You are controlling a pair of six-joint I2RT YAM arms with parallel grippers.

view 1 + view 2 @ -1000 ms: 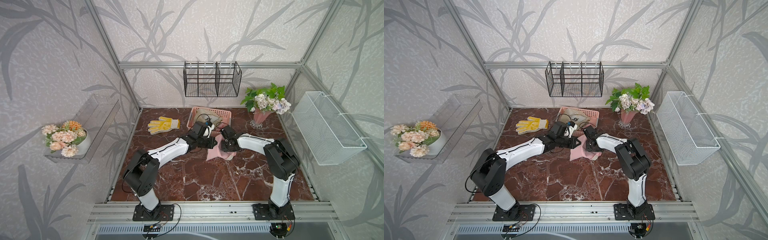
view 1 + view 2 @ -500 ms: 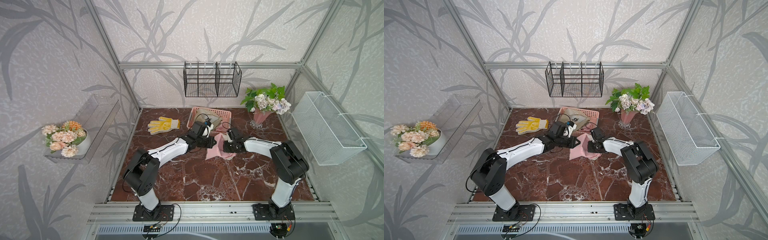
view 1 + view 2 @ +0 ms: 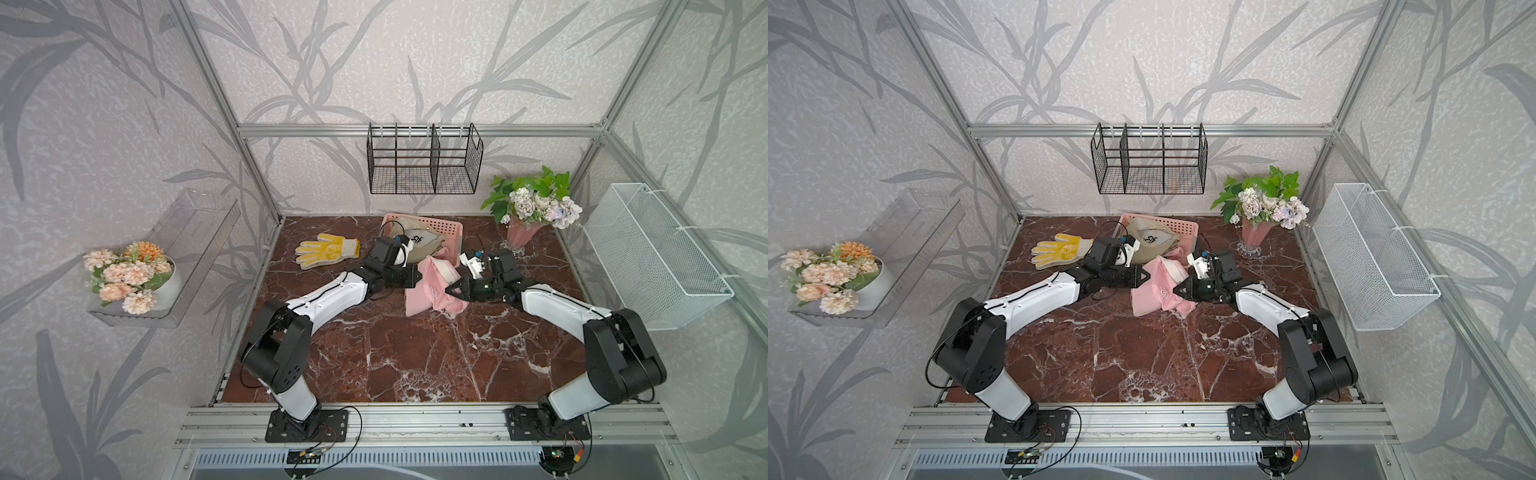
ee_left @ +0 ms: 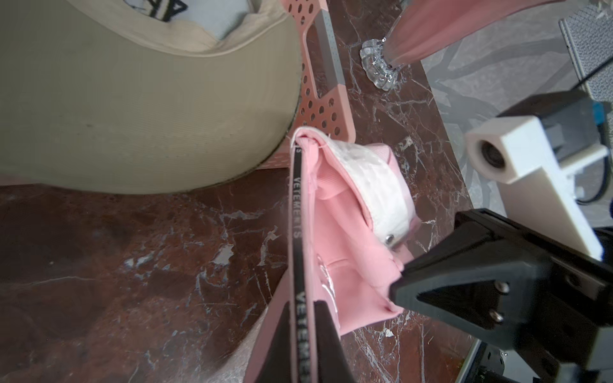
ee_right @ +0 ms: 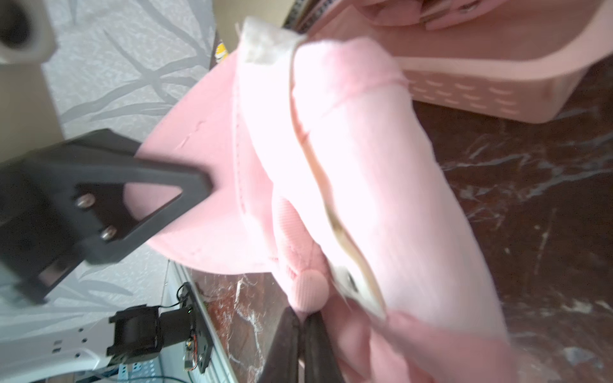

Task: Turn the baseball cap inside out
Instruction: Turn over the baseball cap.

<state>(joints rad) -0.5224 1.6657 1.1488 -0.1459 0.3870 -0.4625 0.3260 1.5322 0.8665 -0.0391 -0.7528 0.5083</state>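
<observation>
The pink baseball cap [image 3: 432,291] is held crumpled above the marble floor between my two grippers, in both top views [image 3: 1156,293]. My left gripper [image 3: 417,276] is shut on its edge. In the left wrist view the gripper [image 4: 303,320] pinches the black lettered band along the cap [image 4: 335,232]. My right gripper [image 3: 451,289] is shut on the cap from the opposite side. In the right wrist view that gripper [image 5: 302,320] clamps pink crown fabric just below the cap's top button [image 5: 308,285]. The white lining [image 4: 374,185] shows.
Right behind the cap stands a pink basket [image 3: 449,226] holding a beige cap [image 3: 419,243]. A yellow glove [image 3: 326,251] lies at the back left and a flower vase [image 3: 521,235] at the back right. A white wire basket [image 3: 648,257] hangs on the right wall.
My right gripper has shut on the cap's crown, and the right arm has swung outward to the right. The left gripper keeps its hold and has moved a little to the left and back.
</observation>
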